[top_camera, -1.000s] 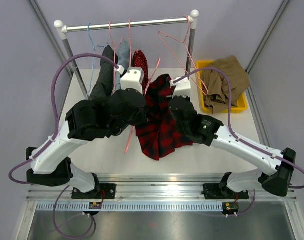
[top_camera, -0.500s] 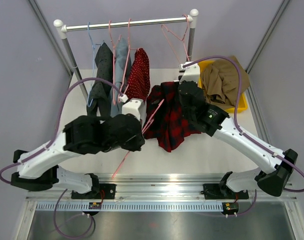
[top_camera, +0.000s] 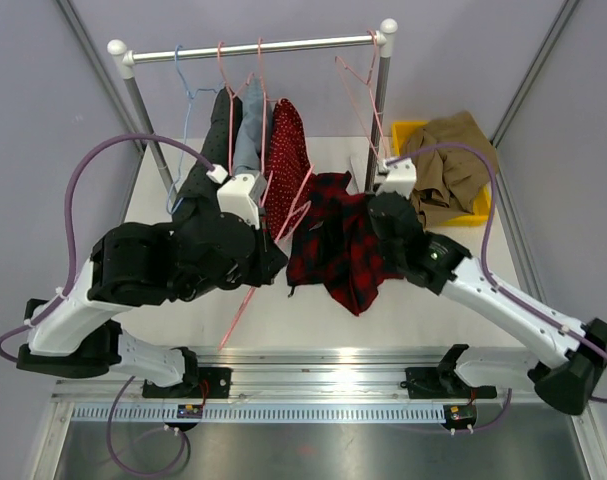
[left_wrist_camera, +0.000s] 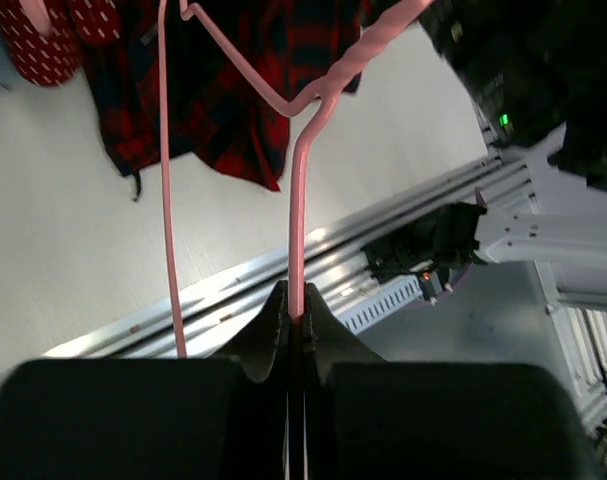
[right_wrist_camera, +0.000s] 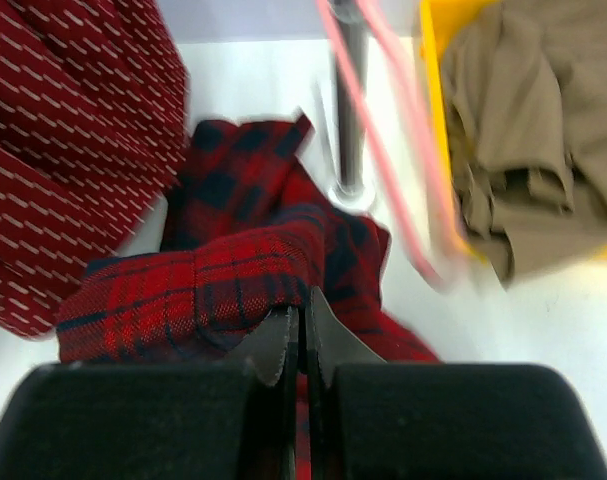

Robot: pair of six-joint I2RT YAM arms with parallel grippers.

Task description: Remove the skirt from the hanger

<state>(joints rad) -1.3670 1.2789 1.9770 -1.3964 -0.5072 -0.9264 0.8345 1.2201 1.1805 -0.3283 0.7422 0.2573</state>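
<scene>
No text, label, brand, number or sign can be read in any of the three views.

Skirt (top_camera: 343, 248) hangs between the two grippers, right at the right gripper's (right_wrist_camera: 303, 322) tips. Hanger (left_wrist_camera: 297, 200) sits in the left gripper (left_wrist_camera: 295, 312), just left of the skirt. Behind both stands the rack (top_camera: 253, 46), garments (top_camera: 283, 150) on it behind the left gripper. Bin (top_camera: 407, 130) lies behind-right of the right gripper, clothes (top_camera: 448, 160) in it.
</scene>
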